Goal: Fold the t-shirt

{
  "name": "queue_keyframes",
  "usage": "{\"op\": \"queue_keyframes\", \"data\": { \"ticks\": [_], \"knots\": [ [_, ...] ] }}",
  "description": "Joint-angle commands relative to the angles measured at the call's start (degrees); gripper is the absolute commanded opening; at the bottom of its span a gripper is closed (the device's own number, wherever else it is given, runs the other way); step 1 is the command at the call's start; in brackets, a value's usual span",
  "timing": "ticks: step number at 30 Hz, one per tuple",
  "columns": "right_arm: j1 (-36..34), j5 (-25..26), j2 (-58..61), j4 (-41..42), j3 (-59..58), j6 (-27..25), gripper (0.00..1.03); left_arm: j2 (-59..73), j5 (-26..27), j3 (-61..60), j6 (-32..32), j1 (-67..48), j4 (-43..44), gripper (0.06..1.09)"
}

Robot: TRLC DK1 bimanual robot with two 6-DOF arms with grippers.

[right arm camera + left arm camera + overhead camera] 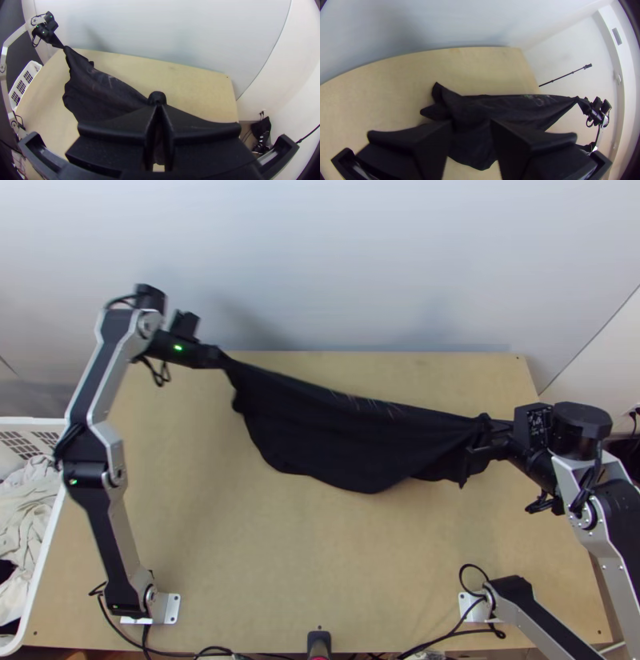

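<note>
"Black, loosely gathered fabric, the short-sleeved-looking kind. Is that the t-shirt point(344, 444)?"

"Yes, stretched between the left gripper point(216, 356) and the right gripper point(486, 440). Its far edge runs fairly straight from one to the other, and the near side sags in a curve."

"What has the right one got?"

"Its flat black fingers point(126, 130) are together, clamped on one end of the shirt. A small bunch of cloth pokes out just past the tips."

"And the left?"

"In its wrist view the fingers point(433, 146) stand apart, with dark cloth showing through the gap. From the top view, the shirt's other end comes right up to the tips. Whether it touches them, I can't tell."

"Any markings?"

"Thin pale ones along the far edge, between the two grippers."

"What's underneath?"

"A light wooden table point(240, 540), bare on the base side of both grippers. I can't tell if the sagging cloth touches it."

"And off to the side?"

"Out to the left of the left gripper and nearer its arm's base, a white plastic basket point(40, 564) with pale, crumpled cloth point(24, 516) inside, well apart from the fingertips."
</note>
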Motion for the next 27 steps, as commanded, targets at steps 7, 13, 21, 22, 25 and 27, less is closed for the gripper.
{"op": "queue_keyframes", "data": {
  "ticks": [7,13,21,22,25,27],
  "knots": [
    [0.58,0.06,-0.70,0.48,-3.28,-1.50,0.03,0.45,-1.23,-2.68,-3.67,0.93,0.93,1.05],
    [0.49,0.06,-1.14,0.66,-4.68,-1.50,0.03,-18.71,-11.69,-26.24,3.19,-11.73,7.79,1.05],
    [-0.12,0.06,-3.07,0.83,-7.23,-1.41,0.03,-22.75,-26.98,-39.33,1.61,-36.69,15.96,1.05],
    [-0.39,0.06,-3.34,0.74,-7.32,-1.50,0.03,-22.23,-28.56,-39.24,0.11,-38.80,16.66,1.05],
    [-1.09,0.06,-4.13,0.13,-7.32,-1.67,0.03,-21.00,-32.17,-39.07,-3.49,-44.16,18.86,1.05],
    [-1.44,0.06,-4.66,-0.05,-7.67,-1.76,0.03,-19.59,-34.10,-38.54,-4.19,-47.06,18.86,1.04]
  ]
}}
